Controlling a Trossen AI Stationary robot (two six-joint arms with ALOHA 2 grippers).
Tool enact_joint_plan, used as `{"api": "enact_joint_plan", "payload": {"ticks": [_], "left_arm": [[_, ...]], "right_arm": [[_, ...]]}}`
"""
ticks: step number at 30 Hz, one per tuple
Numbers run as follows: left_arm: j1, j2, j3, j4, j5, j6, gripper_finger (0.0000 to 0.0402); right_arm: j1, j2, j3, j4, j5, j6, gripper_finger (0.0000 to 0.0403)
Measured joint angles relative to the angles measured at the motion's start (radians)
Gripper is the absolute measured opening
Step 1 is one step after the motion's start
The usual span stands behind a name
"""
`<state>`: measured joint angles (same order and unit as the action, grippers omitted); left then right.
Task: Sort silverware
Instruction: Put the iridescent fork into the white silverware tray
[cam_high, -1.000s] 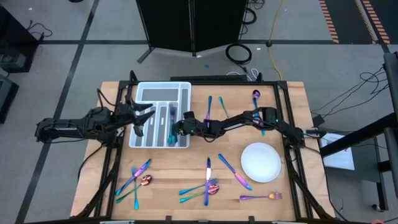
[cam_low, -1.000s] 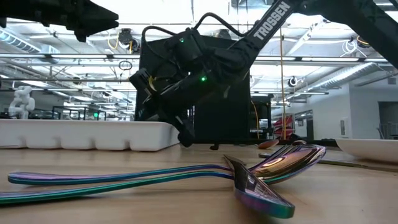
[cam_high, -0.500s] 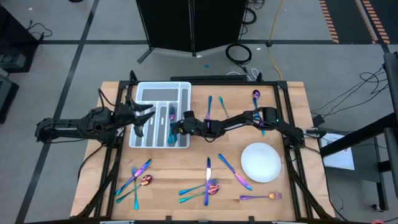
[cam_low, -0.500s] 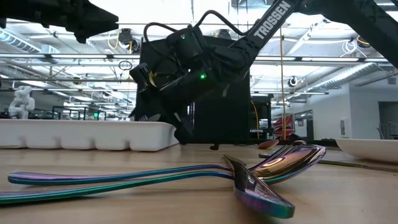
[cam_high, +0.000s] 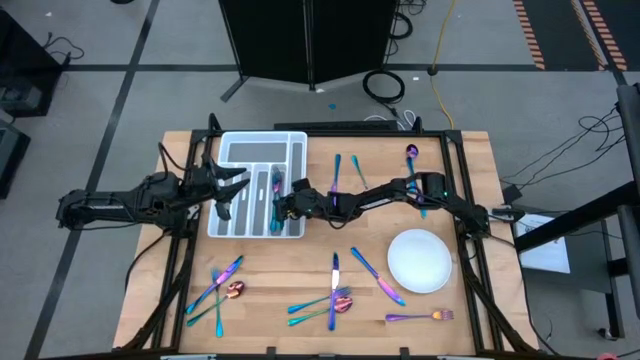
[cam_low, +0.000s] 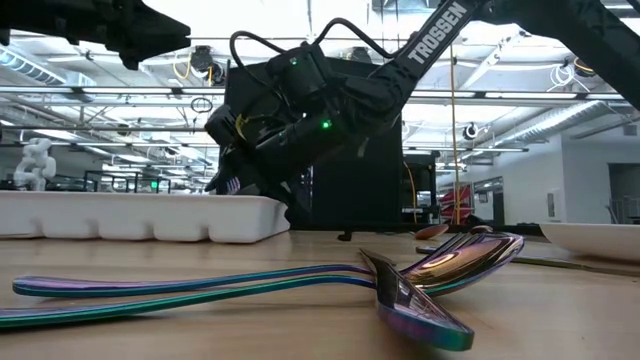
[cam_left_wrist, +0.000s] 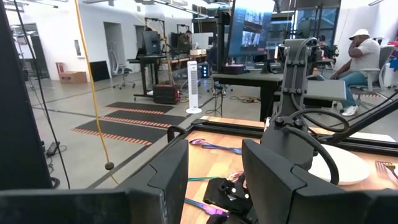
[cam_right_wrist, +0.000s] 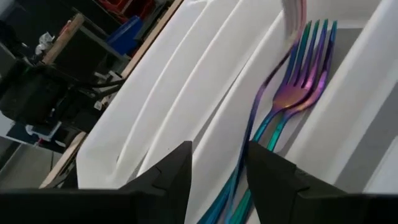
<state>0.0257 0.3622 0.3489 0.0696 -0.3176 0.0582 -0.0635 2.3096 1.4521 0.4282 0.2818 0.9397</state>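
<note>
Loose silverware, near edge: knives, forks and spoons (cam_high: 335, 300) are seen scattered on the table (cam_high: 470, 330) between its near edge and the white plate (cam_high: 420, 260); a spoon, a fork and a knife lie closest in the low view.
Right gripper: right gripper (cam_high: 281, 205) is held over the right-hand compartments of the white tray (cam_high: 292, 142); fingers are parted with nothing between them.
Tray contents: 3 forks (cam_right_wrist: 292, 99) are seen in 1 slot directly under the right gripper, tines together.
Left gripper: left gripper (cam_high: 232, 188) is parked over the tray's left side, fingers spread, nothing gripped.
Far pieces: a few pieces (cam_high: 348, 172) remain to the right of the tray, toward the far edge.
Step in hand: judged to be a fork drop-off just completed.
Next move: a lift clear of the tray wall is called for, then a reach to another loose fork.
</note>
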Motion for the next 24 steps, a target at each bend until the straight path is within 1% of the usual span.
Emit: {"api": "enact_joint_plan", "payload": {"ticks": [6, 10, 14, 19, 22, 24], "left_arm": [[0.0, 0.0, 0.0, 0.0, 0.0, 0.0, 0.0152], [0.0, 0.0, 0.0, 0.0, 0.0, -0.001, 0.0152], [0.0, 0.0, 0.0, 0.0, 0.012, -0.001, 0.0152], [0.0, -0.002, 0.0, -0.001, 0.041, -0.004, 0.0152], [0.0, -0.003, 0.0, -0.009, 0.063, -0.009, 0.0152], [0.0, -0.003, 0.0, -0.012, 0.087, -0.026, 0.0152]], "right_arm": [[0.0, 0.0, 0.0, -0.013, -0.003, -0.01, 0.0135], [-0.005, -0.001, 0.005, -0.017, -0.028, -0.021, 0.0135], [-0.008, -0.009, 0.033, -0.052, -0.056, -0.113, 0.0135], [-0.008, -0.107, 0.062, -0.16, -0.049, -0.244, 0.0135], [-0.003, -0.177, 0.062, -0.267, -0.051, -0.329, 0.0135], [0.01, -0.229, 0.06, -0.373, -0.051, -0.377, 0.0135]]}}
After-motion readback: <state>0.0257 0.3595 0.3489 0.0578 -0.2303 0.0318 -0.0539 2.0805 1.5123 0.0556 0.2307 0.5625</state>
